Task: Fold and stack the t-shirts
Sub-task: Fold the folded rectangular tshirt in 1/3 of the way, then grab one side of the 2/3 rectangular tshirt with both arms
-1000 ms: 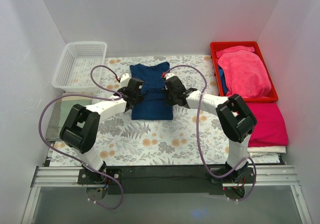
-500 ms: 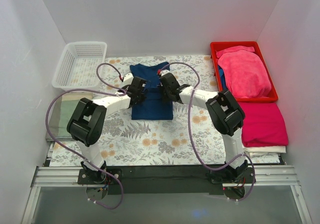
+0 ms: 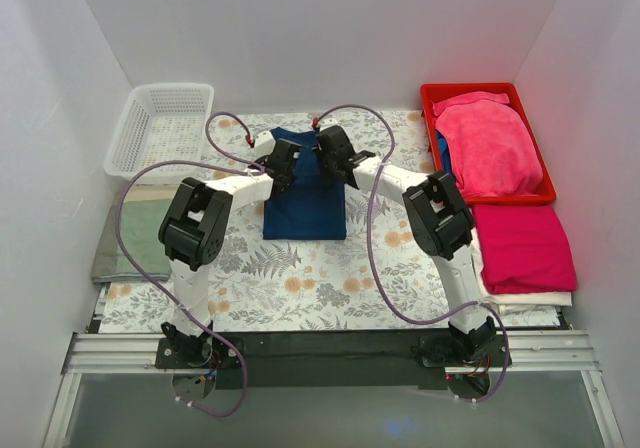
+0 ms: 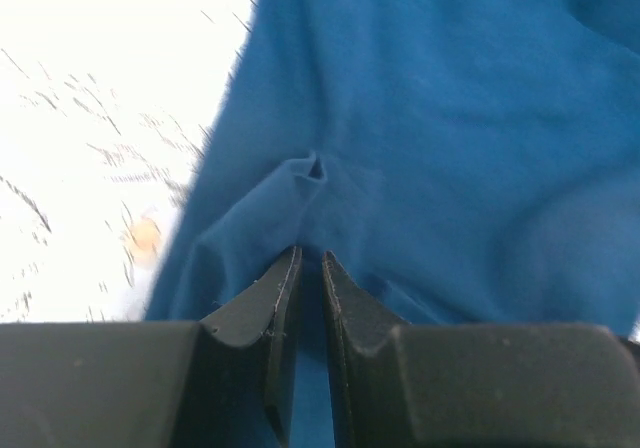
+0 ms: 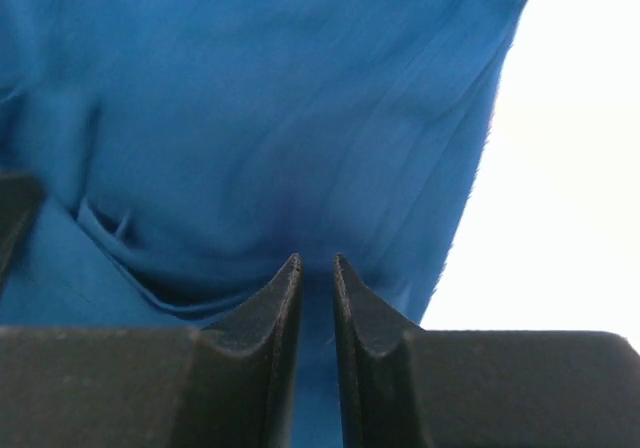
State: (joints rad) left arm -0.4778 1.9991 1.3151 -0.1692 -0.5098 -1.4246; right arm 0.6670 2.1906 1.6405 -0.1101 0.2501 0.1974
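We see the navy t-shirt [image 3: 305, 213] lying at the ctr of the table, on a floral tablecloth [image 3: 300, 273] printed w/ grey ferns and orange blossoms. Its near part lies flat as a neat rectangle w/ straight side edges. The far part is covered by both grippers. The cloth looks soft and matte.

The left gripper [image 4: 310, 256] is clenched on the shirt. In the left wrist view its black, wedge-shaped fingers [image 4: 272, 298] stand nearly together, w/ blue fabric in the thin slit btw them. A small puckered peak of cloth sits just ahead of the tips, near the shirt's edge. The right gripper [image 5: 317, 260] likewise pinches the shirt: same narrow slit filled w/ blue, soft diagonal folds ahead, and the shirt's edge just beside it against the bright tablecloth.

From above, the grippers sit close together over the shirt's far end. The left arm [image 3: 195, 233] and right arm [image 3: 435, 218] reach in from either side, white links w/ bulky black joints.

Far left stands a white plastic basket [image 3: 160, 128] w/ lattice walls. Far right is a rectangular red plastic bin [image 3: 432, 98] holding a crumpled bright pink shirt [image 3: 490, 148]. A strip of dark blue cloth [image 3: 443, 163] shows along the bin's left wall. On the near side of the bin, a folded magenta shirt [image 3: 525, 248] lies as a smooth rectangle on a white layer [image 3: 535, 296]. At the table's left edge lies a flat grey-green cloth [image 3: 125, 230].
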